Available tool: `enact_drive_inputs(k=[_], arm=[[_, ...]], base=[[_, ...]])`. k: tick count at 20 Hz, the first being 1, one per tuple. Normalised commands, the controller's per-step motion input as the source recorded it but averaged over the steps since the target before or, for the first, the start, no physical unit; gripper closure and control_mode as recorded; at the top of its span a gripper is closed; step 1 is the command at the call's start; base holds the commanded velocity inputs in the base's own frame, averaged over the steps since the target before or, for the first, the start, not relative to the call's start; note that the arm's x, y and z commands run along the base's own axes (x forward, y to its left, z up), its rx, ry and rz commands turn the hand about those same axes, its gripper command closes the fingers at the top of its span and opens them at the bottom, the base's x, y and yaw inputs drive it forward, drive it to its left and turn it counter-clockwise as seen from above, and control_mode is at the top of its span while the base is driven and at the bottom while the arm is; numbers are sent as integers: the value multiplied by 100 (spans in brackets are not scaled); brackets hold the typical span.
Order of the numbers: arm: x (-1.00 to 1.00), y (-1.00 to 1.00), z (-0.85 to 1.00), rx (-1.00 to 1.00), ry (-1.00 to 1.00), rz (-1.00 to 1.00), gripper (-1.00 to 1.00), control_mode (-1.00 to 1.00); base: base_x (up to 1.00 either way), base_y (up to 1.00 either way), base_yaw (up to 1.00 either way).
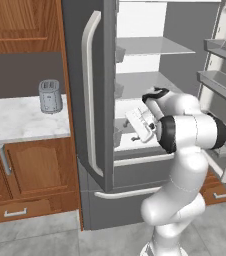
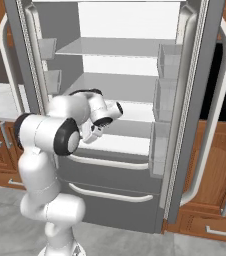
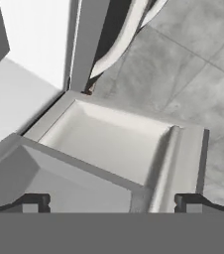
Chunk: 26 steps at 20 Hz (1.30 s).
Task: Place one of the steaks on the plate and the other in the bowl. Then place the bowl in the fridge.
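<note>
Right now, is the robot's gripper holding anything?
No. The gripper is open with nothing between its fingertips, pointing at a bin on the fridge door.

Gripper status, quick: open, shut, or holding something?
Gripper: open, holding nothing, fingertips spread wide over a fridge door bin.

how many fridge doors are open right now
2. The left door is swung out beside the counter, and the right door stands open on the other side, its bins facing in. The drawers below look shut.

The arm bends forward at chest height, its hand (image 3: 112, 201) spread wide (nothing between the fingers).
</note>
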Motion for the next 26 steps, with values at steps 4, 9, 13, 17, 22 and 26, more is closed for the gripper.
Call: enact_drive_inputs(k=[4,9,13,17,22,26], arm=[[48,38,-24,4,0,-1,-100,-100],[40,53,-18,4,5,-7,-100,-100],[37,27,-19,6,7,-10,-100,-100],[21,28,-18,7,10,-11,-100,-100],[-5,63,-5,6,7,-16,-100,-100],[-24,77,0,5,4,-17,-100,-100]], base=[[0,0,0],[0,0,0],[0,0,0],[0,0,0],[0,0,0],[0,0,0]])
